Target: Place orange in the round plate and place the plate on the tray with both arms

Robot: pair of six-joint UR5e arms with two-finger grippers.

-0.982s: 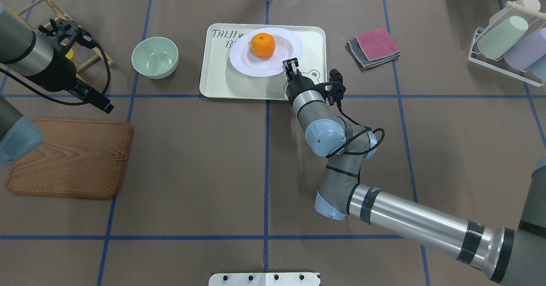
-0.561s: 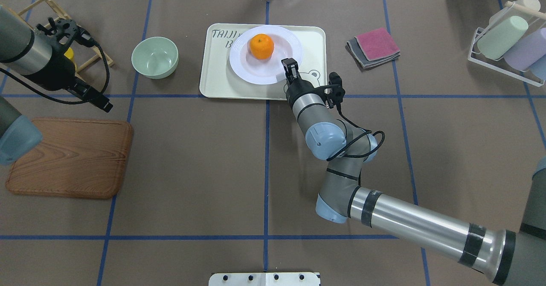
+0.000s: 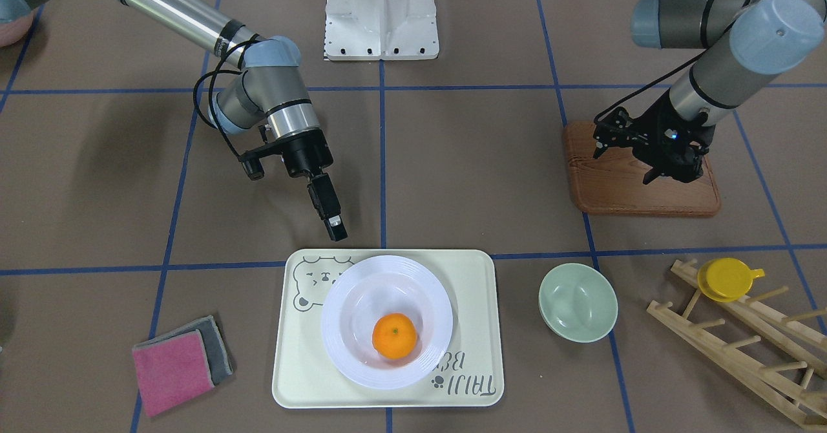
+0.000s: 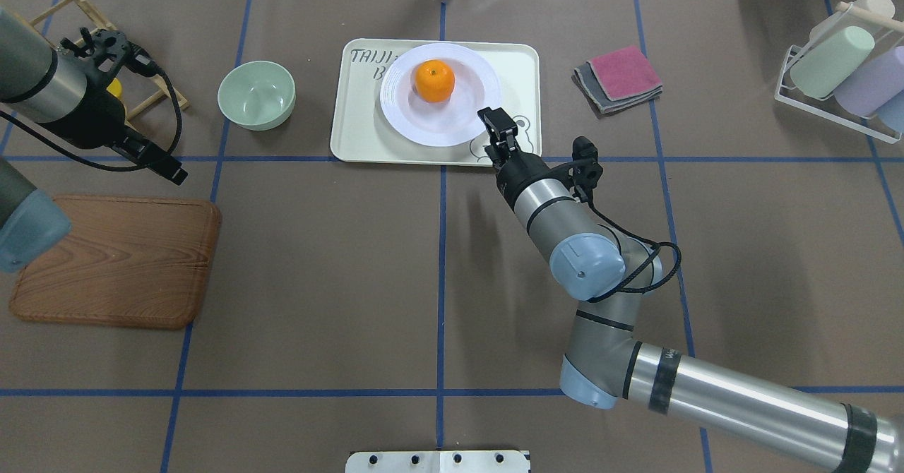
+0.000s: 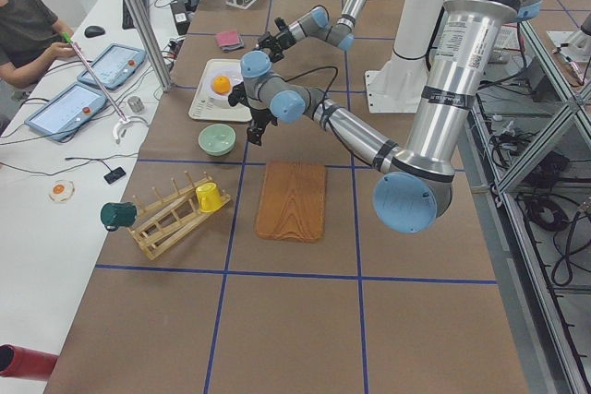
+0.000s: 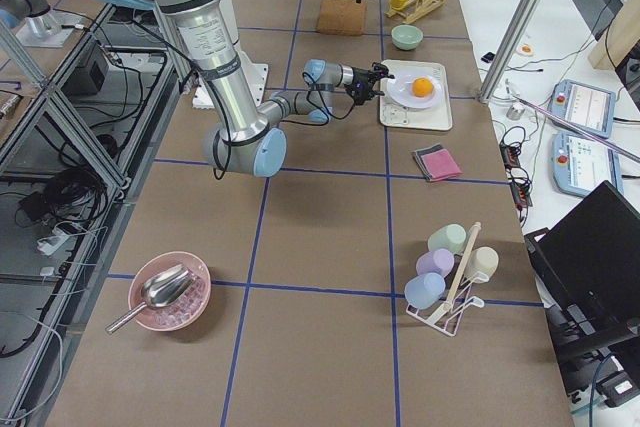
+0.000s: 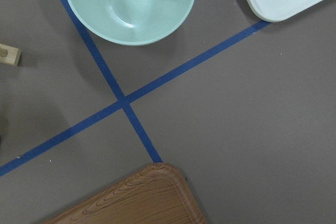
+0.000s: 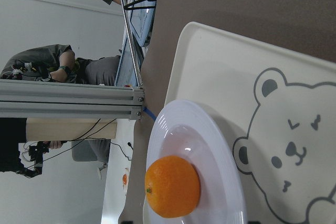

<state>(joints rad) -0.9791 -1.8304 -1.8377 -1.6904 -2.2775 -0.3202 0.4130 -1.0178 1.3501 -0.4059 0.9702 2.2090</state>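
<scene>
Your right gripper (image 4: 498, 128) hangs by the bear-face corner of the tray (image 4: 353, 134), jaws seemingly parted and empty, clear of the round plate (image 4: 395, 116). You'll find the orange (image 4: 433, 81) in that plate's centre, mid-tray. Your left gripper (image 3: 672, 171) is open.

Tray (image 3: 477, 291): grey hand-drawn lettering at its 5 o'clock corner in the front-facing view, upside down there. In the overhead view it reads upright at the 10 o'clock corner. The second line starts "BE"; the rest is hidden under the round plate (image 3: 352, 300). No other text can be read.
</scene>
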